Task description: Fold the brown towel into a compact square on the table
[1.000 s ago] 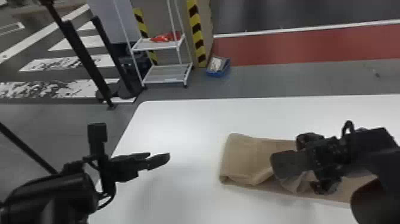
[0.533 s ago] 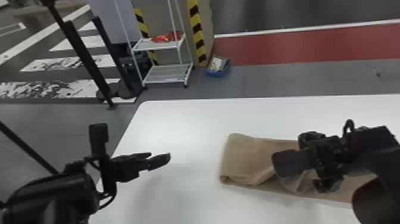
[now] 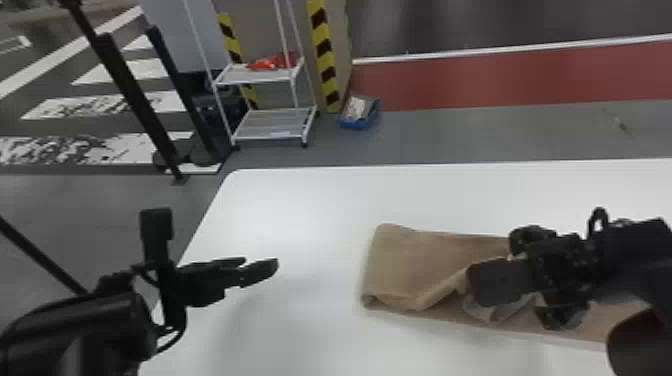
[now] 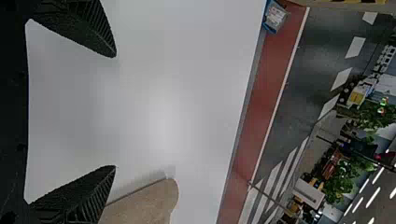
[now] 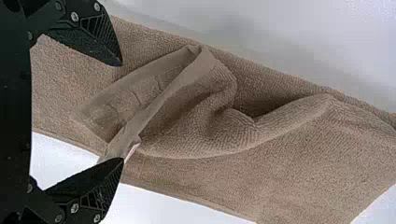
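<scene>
The brown towel [image 3: 420, 260] lies as a long folded strip on the white table, its upper layer bunched near the middle. My right gripper [image 3: 480, 285] is over the bunched part, coming in from the right. In the right wrist view, the right gripper [image 5: 122, 112] stands open above the towel [image 5: 299, 154], one fingertip beside a turned-over edge. Off to the towel's left, my left gripper [image 3: 267, 267] is over the table's left part. Its fingers are apart in the left wrist view, where the left gripper [image 4: 116, 112] has the towel's rounded end [image 4: 149, 200] beyond one finger.
The white table [image 3: 300, 200] extends behind the towel and to its left, with its left edge under the left arm. On the floor behind stand a white shelf rack [image 3: 272, 122] and a blue box [image 3: 359, 114].
Both arms and the towel look almost unchanged; the right gripper has shifted very slightly to the right.
</scene>
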You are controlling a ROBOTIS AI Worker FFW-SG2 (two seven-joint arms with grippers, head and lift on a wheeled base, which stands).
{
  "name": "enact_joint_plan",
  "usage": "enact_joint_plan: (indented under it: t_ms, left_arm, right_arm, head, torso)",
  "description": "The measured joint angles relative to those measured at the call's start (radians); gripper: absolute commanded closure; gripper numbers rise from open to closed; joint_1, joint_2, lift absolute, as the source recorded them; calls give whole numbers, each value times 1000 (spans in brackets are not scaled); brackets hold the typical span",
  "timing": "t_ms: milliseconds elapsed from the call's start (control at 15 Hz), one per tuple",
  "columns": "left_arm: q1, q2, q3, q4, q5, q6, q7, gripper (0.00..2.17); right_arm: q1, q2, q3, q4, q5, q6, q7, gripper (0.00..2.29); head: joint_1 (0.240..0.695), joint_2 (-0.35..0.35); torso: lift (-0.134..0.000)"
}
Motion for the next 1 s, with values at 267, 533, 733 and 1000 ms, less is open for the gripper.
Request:
enact_joint_plan:
  t_ms: [267, 533, 733, 1000]
  left_arm:
    - [-3, -1, -6, 7, -2, 0, 5, 19]
    - [-3, 0, -5, 11, -2, 0, 4, 19]
    - [-3, 0, -4, 17, -2, -3, 4, 19]
    - [-3, 0, -4, 27, -2, -16, 4, 19]
  right_arm:
    - [-1, -2, 0, 4, 0, 0, 0, 232]
    - [-17, 5, 3, 24, 6, 14, 0, 704]
    - [-27, 15, 2, 26, -14, 30, 0, 1656]
    - [-28, 19, -10, 13, -61, 60, 0, 2256]
  head:
    - [695, 243]
    - [695, 239]
    - [695, 244]
    - [695, 251]
  torso:
    - [-124]
    - [-124]
    - [-124]
    - [-124]
